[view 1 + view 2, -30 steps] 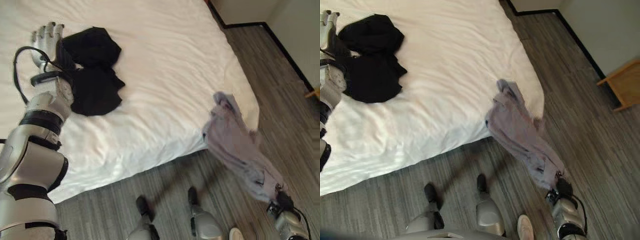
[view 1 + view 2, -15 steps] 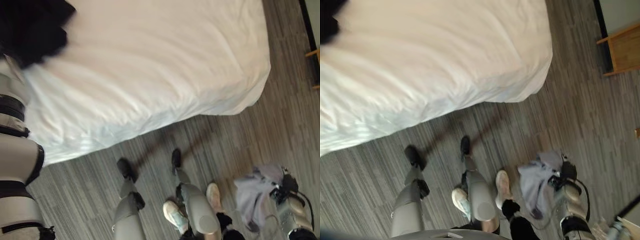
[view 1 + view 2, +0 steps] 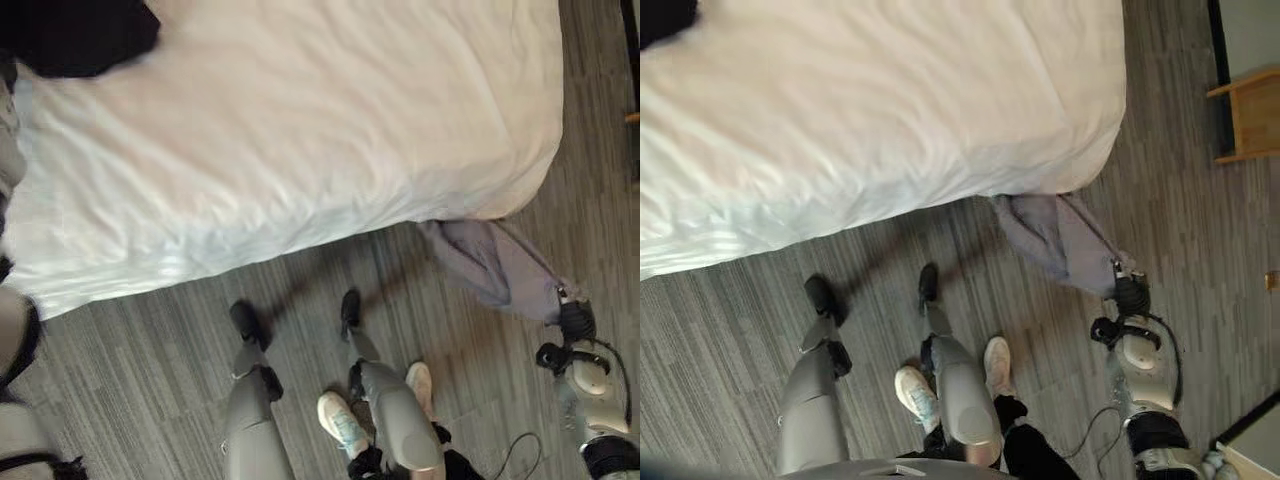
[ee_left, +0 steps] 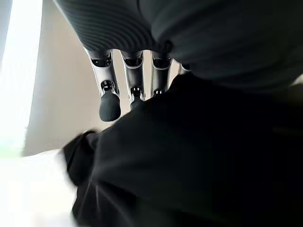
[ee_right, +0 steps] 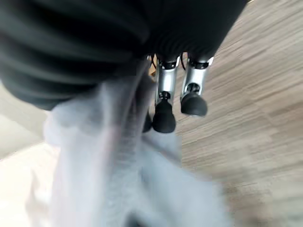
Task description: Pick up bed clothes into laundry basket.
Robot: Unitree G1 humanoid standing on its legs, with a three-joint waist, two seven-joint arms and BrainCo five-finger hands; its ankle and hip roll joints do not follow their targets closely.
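A: Entry, near field first. Lower centre of the left eye view: a person's shoe (image 3: pixel 343 428) on the floor (image 3: pixel 130 400), close to the robot. Lower right: right hand (image 3: pixel 572 322) at about bed-top height beside the bed, with the lavender garment (image 3: pixel 495 265) running from it to the corner of the bed (image 3: pixel 300 130).

B: Grip state?

A: In the right wrist view the lavender cloth passes under the palm, with two dark-tipped fingers (image 5: pixel 165 115) bent beside it. I read it as pinched in the hand, not loose. The cloth looks taut between hand and bed corner, so its far end may be snagged or just trailing; I cannot tell which.

B: Left side?

A: Left hand (image 4: pixel 110 105) at the black clothes (image 3: pixel 80 38), upper left of the frame, on the bed. In the left wrist view the fingers run straight above the dark fabric, not curled round it.

B: Basket?

A: No laundry basket located so far.

B: Advice for the step?

A: My judgement: lift the right hand higher so the tail clears the bed edge and floor, keep the pinch firm, turn slowly and mind the person's shoe.
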